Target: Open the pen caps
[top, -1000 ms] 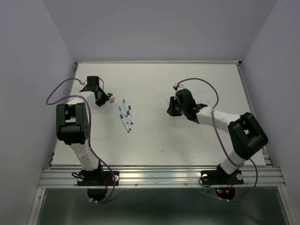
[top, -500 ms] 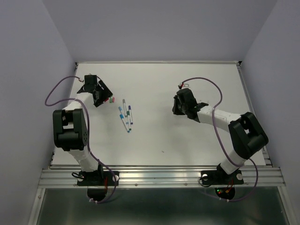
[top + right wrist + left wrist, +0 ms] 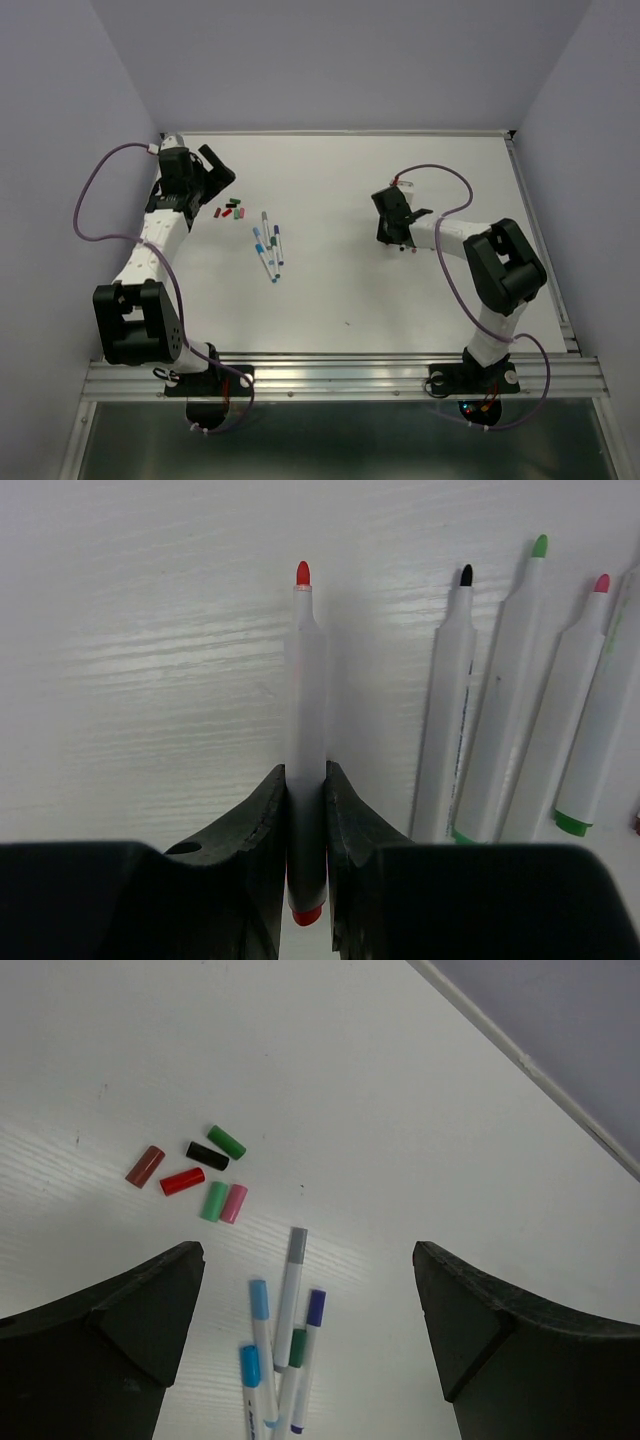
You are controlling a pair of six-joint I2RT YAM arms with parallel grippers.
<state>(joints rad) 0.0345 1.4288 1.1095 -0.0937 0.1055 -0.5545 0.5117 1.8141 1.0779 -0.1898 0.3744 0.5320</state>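
Observation:
Several loose pen caps lie together on the white table: maroon (image 3: pixel 145 1165), red (image 3: pixel 182 1181), black (image 3: pixel 207 1155), green (image 3: pixel 227 1141), light green (image 3: pixel 214 1201) and pink (image 3: pixel 233 1203). They also show as a small cluster of caps (image 3: pixel 230 210) in the top view. Near them lie several capped pens (image 3: pixel 290 1310) (image 3: pixel 270 245), with grey, light blue, blue, purple and green caps. My left gripper (image 3: pixel 305 1260) (image 3: pixel 208 172) hangs open and empty above, behind the caps. My right gripper (image 3: pixel 305 780) (image 3: pixel 397 230) is shut on an uncapped red-tipped pen (image 3: pixel 305 670) held low over the table.
Beside the held pen lie uncapped pens with a black tip (image 3: pixel 450 730), a green tip (image 3: pixel 505 700) and a pink tip (image 3: pixel 570 710). The table's back rim (image 3: pixel 530 1060) runs close behind the left gripper. Purple walls enclose the table (image 3: pixel 330 290).
The left gripper has opened and drawn back to the far left corner, leaving the caps on the table. The right gripper has shifted right and turned, still holding its pen.

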